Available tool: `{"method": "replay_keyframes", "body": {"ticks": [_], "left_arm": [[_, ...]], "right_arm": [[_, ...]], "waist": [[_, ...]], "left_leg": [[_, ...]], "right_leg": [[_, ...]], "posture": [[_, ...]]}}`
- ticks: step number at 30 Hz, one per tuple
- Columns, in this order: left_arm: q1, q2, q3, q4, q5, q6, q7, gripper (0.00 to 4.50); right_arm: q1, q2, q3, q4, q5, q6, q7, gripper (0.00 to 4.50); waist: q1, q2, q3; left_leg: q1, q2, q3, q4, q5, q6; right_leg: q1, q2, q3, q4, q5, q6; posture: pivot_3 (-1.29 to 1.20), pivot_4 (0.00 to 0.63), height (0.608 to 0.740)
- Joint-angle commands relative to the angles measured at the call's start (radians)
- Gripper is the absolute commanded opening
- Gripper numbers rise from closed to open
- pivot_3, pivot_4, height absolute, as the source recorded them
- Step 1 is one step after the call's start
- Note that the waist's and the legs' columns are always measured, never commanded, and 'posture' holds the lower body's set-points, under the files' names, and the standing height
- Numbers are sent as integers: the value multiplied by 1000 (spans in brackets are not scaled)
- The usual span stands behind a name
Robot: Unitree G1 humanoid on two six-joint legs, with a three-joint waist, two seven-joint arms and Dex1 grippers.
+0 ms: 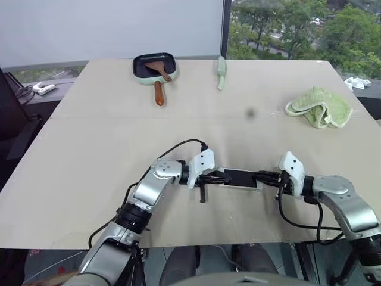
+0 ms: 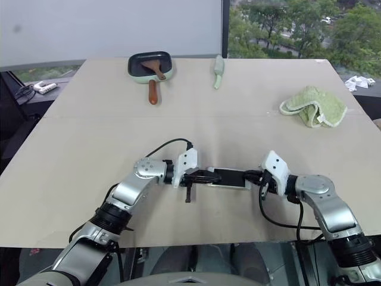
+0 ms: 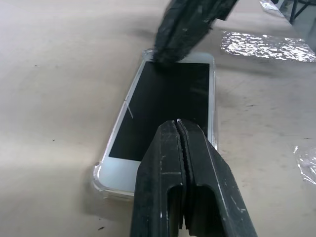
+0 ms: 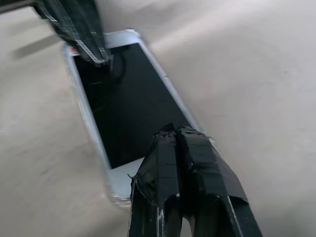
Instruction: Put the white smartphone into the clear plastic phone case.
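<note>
Both end effectors, left point(image 1: 215, 177) and right point(image 1: 264, 176), pressed together, pointing inward at each other, tips on opposite ends of the white smartphone point(image 1: 241, 178), sitting in the clear plastic phone case point(image 3: 100, 178).

The phone point(image 1: 241, 178) lies near the bench's point(image 1: 89, 179) front edge, hemmed at both ends by the left claw point(image 1: 221, 177) and right claw point(image 1: 260, 176). Bare bench lies all round it; pan point(image 1: 155, 67), green tool point(image 1: 221, 72) and cloth point(image 1: 319, 106) sit well apart, seemingly clear of any approach.

White smartphone point(image 3: 163, 106): glossy black glass. Clear plastic phone case point(image 3: 101, 180): shiny rim. Table point(image 1: 89, 149): matt, smooth. Towel point(image 1: 318, 107): fluffy cloth.
</note>
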Motion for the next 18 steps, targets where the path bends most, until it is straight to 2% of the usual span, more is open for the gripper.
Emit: {"method": "replay_keyframes", "body": {"ticks": [1, 13, 18], "left_arm": [[2, 2, 1, -21, 0, -4, -1, 0], [-3, 0, -3, -11, 7, -11, 0, 0], [-4, 1, -3, -11, 10, -12, -1, 0]], "right_arm": [[89, -19, 99, 28, 0, 32, 86, 32], [111, -38, 105, 56, -16, -11, 118, 32], [105, -47, 106, 96, -46, 24, 77, 32]], "waist": [[0, 0, 0], [1, 0, 0], [1, 1, 1]], "left_leg": [[0, 0, 0, -1, 0, 0], [0, 1, -1, -11, 0, 0], [0, 1, 0, -11, 0, 0]], "right_leg": [[0, 0, 0, 0, 0, 0], [0, 0, -1, -11, 0, 0], [0, 0, -1, -11, 0, 0]], "posture": [[0, 150, 740], [0, 150, 740], [0, 150, 740]]}}
